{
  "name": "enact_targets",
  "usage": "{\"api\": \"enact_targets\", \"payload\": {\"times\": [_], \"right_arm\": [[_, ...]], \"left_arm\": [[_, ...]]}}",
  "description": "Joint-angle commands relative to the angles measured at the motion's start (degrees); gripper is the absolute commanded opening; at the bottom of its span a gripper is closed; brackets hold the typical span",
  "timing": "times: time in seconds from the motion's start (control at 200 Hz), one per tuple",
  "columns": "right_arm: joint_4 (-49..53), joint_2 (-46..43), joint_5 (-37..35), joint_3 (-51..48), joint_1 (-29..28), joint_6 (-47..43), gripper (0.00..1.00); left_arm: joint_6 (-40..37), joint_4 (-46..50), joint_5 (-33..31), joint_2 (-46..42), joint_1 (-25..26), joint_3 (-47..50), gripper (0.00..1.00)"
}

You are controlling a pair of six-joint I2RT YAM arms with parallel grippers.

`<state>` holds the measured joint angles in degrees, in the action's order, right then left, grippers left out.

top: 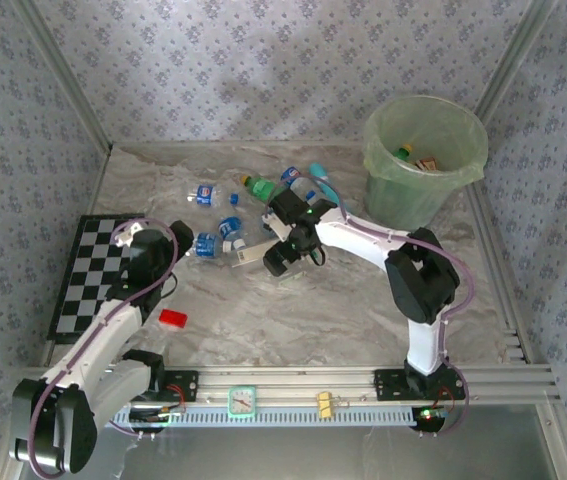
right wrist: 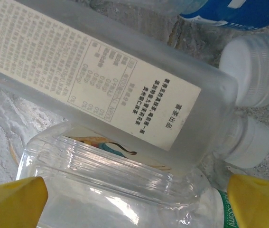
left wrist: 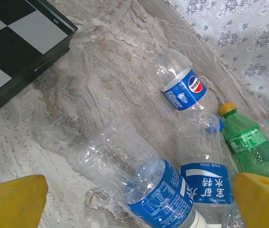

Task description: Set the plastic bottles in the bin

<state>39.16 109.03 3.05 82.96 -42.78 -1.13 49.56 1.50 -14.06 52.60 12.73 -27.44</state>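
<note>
A clear Pepsi-logo bottle (left wrist: 184, 88) lies upper centre in the left wrist view, with a green Sprite bottle (left wrist: 248, 142) to its right. The left claw (left wrist: 134, 202) gapes wide over blue-labelled bottles (left wrist: 155, 194) bearing Chinese characters and grips nothing. The right claw (right wrist: 134, 199), equally wide, flanks a ribbed clear bottle (right wrist: 110, 190) beneath a frosted bottle (right wrist: 101, 80) with fine Chinese print. The right arm bends leftward to mid-counter (top: 293, 310). The bin (top: 403, 195) stands at upper right.

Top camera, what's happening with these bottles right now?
The right gripper is open, straddling a clear ribbed bottle in the bottle pile. The left gripper is open above blue-labelled bottles there. A yellow-capped bottle already lies in the bin.
</note>
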Motion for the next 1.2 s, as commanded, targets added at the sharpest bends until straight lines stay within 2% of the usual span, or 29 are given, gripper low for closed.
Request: {"api": "enact_targets", "payload": {"times": [0.0, 0.695, 0.8, 0.91, 1.034, 1.194], "right_arm": [[2.55, 1.61, 0.88, 1.09, -0.36, -1.25, 1.00], [2.92, -7.25, 0.19, -4.69, -2.30, 3.13, 1.00], [5.42, -7.94, -6.33, -2.49, -2.34, 12.02, 1.00], [5.92, -9.86, -10.77, -1.83, -2.37, 25.84, 1.00], [0.60, -12.75, -10.70, -6.76, -3.72, 39.02, 1.00], [-0.78, -11.71, -14.12, -8.34, -6.64, 48.16, 1.00]], "left_arm": [[-0.27, -0.86, 1.84, 0.55, -0.43, -0.60, 1.00], [1.24, -2.11, 4.83, 1.81, -0.43, -0.43, 1.00], [1.20, -2.26, 4.75, 1.89, -0.43, -0.35, 1.00], [1.35, -2.38, 4.67, 2.08, -0.43, -0.29, 1.00], [1.67, -2.81, 4.70, 2.11, -0.43, 0.26, 1.00], [1.82, -3.04, 4.81, 1.97, -0.42, 0.72, 1.00]]}}
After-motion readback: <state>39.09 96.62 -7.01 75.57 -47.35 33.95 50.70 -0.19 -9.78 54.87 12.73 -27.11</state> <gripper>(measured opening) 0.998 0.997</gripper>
